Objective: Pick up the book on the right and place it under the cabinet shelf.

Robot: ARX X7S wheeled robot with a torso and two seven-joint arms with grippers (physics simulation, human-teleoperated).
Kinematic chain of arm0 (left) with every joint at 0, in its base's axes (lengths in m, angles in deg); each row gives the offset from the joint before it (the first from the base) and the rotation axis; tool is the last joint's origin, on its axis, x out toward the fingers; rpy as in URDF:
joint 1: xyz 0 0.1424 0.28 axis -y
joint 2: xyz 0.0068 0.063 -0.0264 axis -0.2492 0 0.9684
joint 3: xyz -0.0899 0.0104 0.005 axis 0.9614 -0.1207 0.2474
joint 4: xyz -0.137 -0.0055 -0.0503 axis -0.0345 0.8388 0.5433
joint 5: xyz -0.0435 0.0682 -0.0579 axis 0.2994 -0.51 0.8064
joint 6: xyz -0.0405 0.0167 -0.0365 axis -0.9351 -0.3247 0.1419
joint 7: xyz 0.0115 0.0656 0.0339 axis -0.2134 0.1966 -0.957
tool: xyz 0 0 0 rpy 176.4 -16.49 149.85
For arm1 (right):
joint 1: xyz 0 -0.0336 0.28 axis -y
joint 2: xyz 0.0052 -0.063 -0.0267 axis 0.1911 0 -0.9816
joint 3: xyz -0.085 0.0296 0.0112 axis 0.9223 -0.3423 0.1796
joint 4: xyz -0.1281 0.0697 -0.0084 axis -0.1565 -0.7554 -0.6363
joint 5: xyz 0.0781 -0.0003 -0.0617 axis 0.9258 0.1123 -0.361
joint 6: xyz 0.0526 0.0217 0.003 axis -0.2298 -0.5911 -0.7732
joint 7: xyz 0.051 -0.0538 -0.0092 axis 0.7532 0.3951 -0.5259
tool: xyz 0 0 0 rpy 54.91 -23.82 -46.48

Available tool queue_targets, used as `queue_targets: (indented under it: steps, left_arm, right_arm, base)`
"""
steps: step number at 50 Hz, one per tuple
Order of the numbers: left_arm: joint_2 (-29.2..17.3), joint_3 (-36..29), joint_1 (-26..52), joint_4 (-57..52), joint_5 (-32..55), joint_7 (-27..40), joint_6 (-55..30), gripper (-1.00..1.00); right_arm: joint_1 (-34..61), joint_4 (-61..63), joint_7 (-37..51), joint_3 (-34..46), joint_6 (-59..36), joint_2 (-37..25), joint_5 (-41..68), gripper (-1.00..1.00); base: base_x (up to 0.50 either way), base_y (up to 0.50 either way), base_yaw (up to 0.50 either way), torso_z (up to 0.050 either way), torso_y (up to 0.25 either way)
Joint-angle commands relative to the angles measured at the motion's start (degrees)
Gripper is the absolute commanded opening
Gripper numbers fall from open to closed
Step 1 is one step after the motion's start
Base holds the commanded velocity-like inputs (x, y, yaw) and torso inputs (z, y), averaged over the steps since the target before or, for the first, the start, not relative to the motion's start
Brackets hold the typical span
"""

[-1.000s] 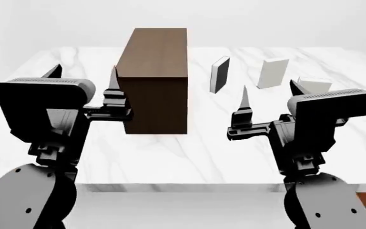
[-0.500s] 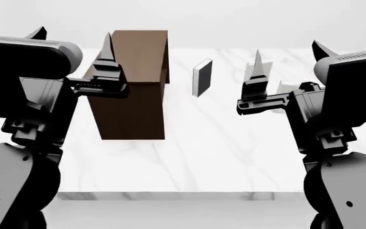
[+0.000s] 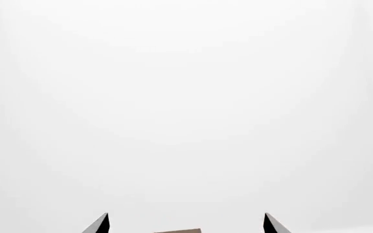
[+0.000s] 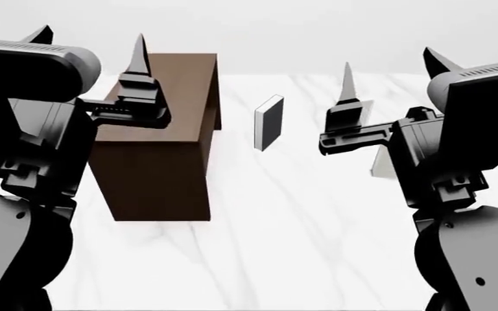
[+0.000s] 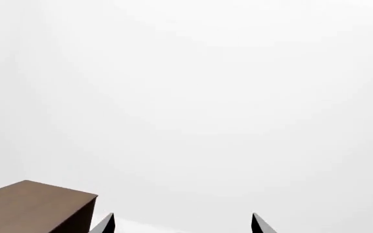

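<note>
Brown cabinet [image 4: 158, 149] stands far left on my table [image 4: 301, 214]; I cannot see its shelf from here. I judge I'm at the approach. Both arms are raised, the left gripper [image 4: 93, 42] and right gripper [image 4: 388, 65] spread, empty. The book [image 4: 382, 162] peeks behind my right arm; next I must lower onto it.

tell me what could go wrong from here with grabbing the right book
1. The right gripper and its arm cover most of the pale books in the head view, so the wrong one of the two could get picked.
2. Both wrist views look above the table, giving little help with aiming.
3. The black book stands upright nearby and could be tipped during a reach.
</note>
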Motion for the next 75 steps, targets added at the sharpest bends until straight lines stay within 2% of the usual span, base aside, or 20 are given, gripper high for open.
queue_targets:
  steps: [1, 43, 66, 75]
  left_arm:
    - [-0.28, 0.17, 0.28, -0.34, 0.62, 0.4, -0.23, 1.0]
    - [-1.16, 0.78, 0.9, -1.19, 3.13, 1.83, -0.7, 1.0]
    - [-1.3, 1.8, 2.07, -2.22, 5.14, 2.84, -2.59, 1.0]
    - [-1.52, 1.87, 2.11, -2.36, 5.81, 3.29, -2.72, 1.0]
  right_arm:
    - [0.07, 0.44, 0.2, 0.27, -0.23, -0.14, 0.48, 1.0]
    - [0.17, 1.05, 1.38, 0.21, -1.12, -0.4, 1.76, 1.0]
    - [0.11, 1.29, 2.08, 0.77, -1.09, -0.68, 2.39, 1.0]
    - [-0.57, 1.09, 2.12, 0.82, 0.28, -0.87, 2.67, 1.0]
  base:
    - [0.26, 0.0, 0.0, 0.0, 0.0]
    - [0.24, 0.0, 0.0, 0.0, 0.001]
    - [0.06, -0.04, 0.0, 0.0, 0.0]
    - [0.34, 0.0, 0.0, 0.0, 0.0]
